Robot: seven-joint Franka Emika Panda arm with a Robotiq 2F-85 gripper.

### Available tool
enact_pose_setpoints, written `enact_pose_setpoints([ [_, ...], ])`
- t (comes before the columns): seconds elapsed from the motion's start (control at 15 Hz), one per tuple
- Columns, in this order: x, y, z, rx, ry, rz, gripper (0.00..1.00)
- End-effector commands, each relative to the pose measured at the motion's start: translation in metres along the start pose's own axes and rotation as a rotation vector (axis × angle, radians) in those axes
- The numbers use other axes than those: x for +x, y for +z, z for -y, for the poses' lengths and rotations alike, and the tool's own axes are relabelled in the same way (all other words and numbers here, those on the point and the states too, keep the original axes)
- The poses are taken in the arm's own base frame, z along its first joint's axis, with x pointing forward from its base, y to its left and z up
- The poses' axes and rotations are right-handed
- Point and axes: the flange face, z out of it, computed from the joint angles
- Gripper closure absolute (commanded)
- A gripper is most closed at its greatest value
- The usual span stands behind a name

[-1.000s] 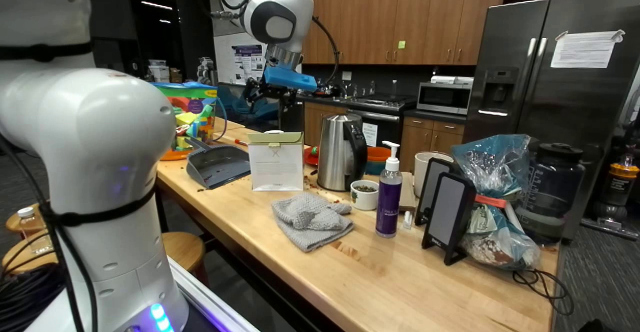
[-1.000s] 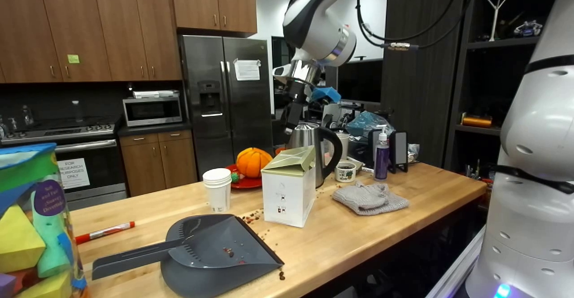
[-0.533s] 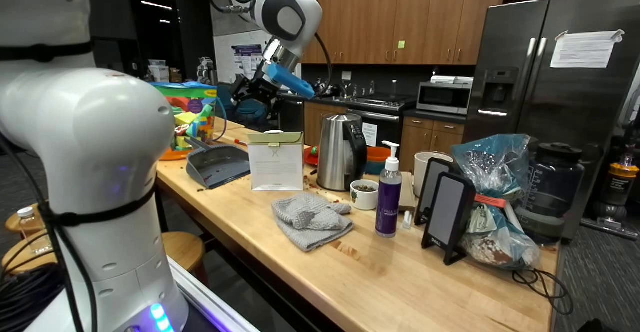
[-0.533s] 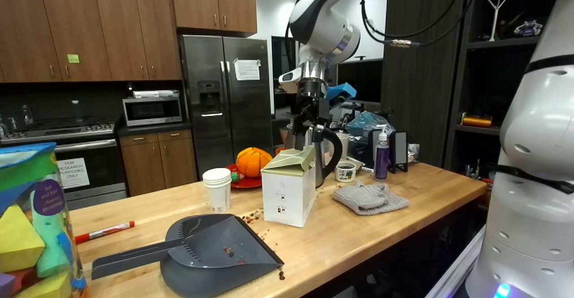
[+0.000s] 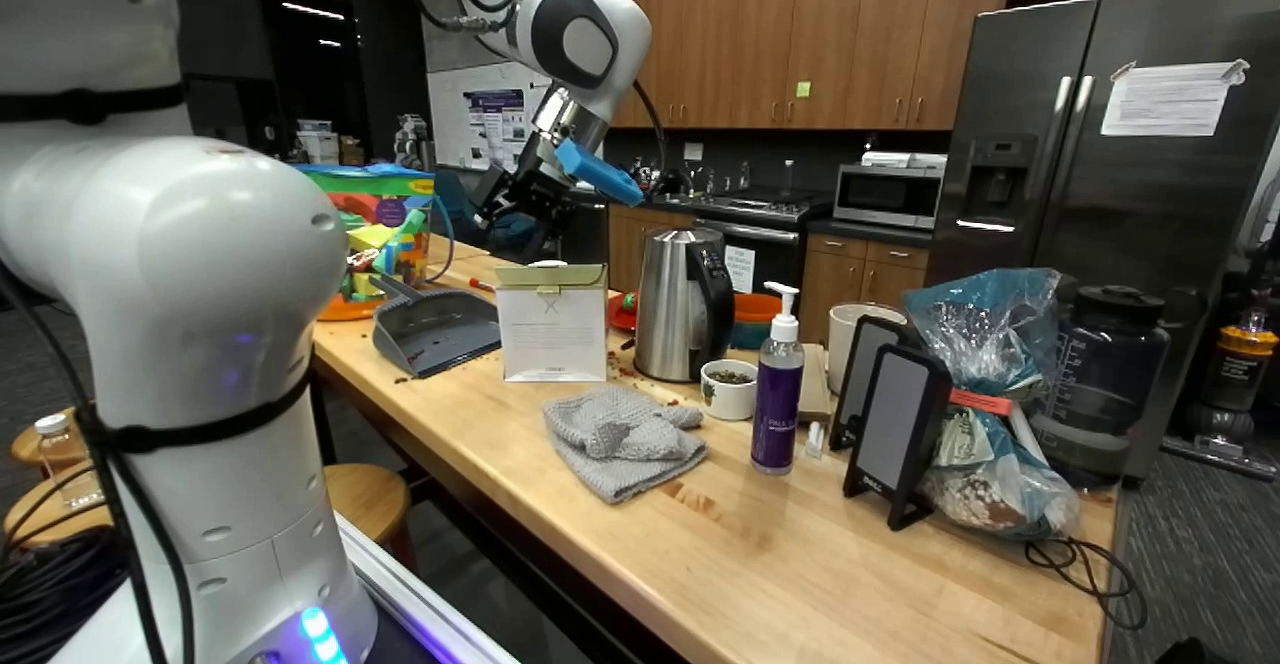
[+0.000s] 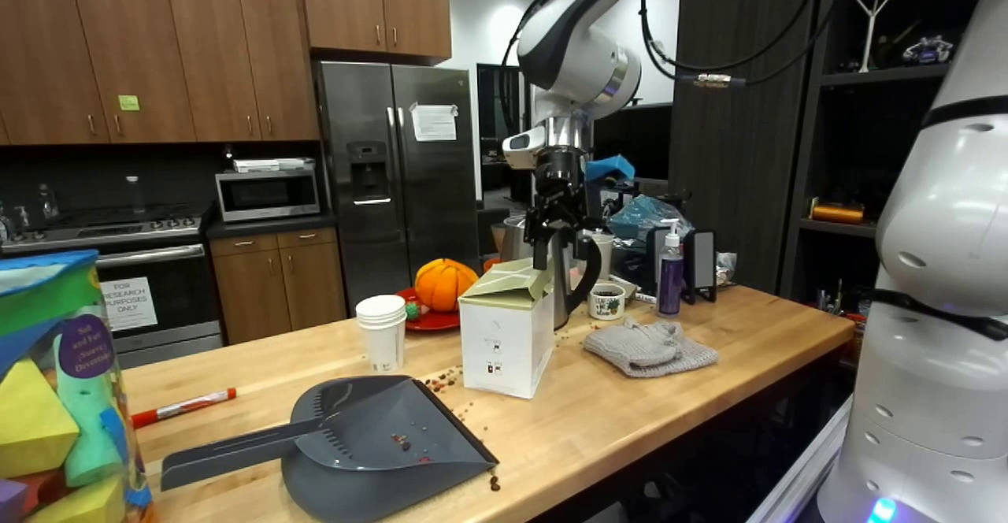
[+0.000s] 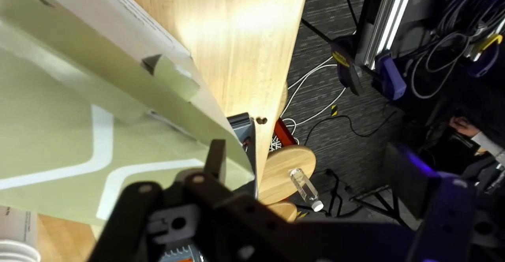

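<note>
Reading the clock around the white carton [image 6: 500,342] in an exterior view, a stainless-steel refrigerator [image 6: 429,192] stands at eleven, beyond the light wooden worktop [image 6: 598,420]. The Franka Panda arm [image 6: 583,74] slants in from between twelve and one, and a clear tub [image 6: 87,347] of foam blocks [image 6: 35,420] sits well apart near nine. A grey dustpan [image 6: 331,480] lies at eight, with a few small specks [image 6: 405,444] in its pan. The stainless-steel electric kettle [image 6: 516,245] stands at one o'clock, partly hidden behind the carton. That carton is upright on the worktop, its pale green lid [image 7: 158,145] facing up, with the black Robotiq gripper [image 7: 309,159] near it at one o'clock. The gripper is released, its jaws spread wide; in the wrist view one finger [image 7: 216,157] overlaps the lid's edge, though I cannot tell whether it touches. A bunched grey knit cloth [image 6: 652,352] lies at three, near the carton. At ten, an orange pumpkin [image 6: 445,285] sits on a red plate [image 6: 441,322], while a stack of white paper cups [image 6: 382,342] stands upright at nine. Between two and three stand a purple pump bottle [image 6: 669,280] and, closer in, a small white ceramic pot [image 6: 605,305] holding dark bits [image 5: 730,377]. A red marker [image 6: 185,407] lies between eight and nine, near the dustpan's handle [image 6: 240,450]. Smallest are the loose red and brown kernels [image 6: 439,383], scattered on the worktop between dustpan and carton.
</note>
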Motion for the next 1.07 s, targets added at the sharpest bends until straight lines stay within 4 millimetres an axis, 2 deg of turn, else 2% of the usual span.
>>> enact_pose_setpoints([
  [0.0, -0.017, -0.005, 0.007, -0.037, -0.04, -0.009, 0.0],
  [0.47, -0.036, -0.018, 0.016, -0.081, -0.068, -0.039, 0.0],
  [0.73, -0.039, -0.029, 0.024, -0.138, -0.075, -0.052, 0.0],
  [1.0, -0.036, -0.032, 0.022, -0.278, -0.075, -0.066, 0.0],
])
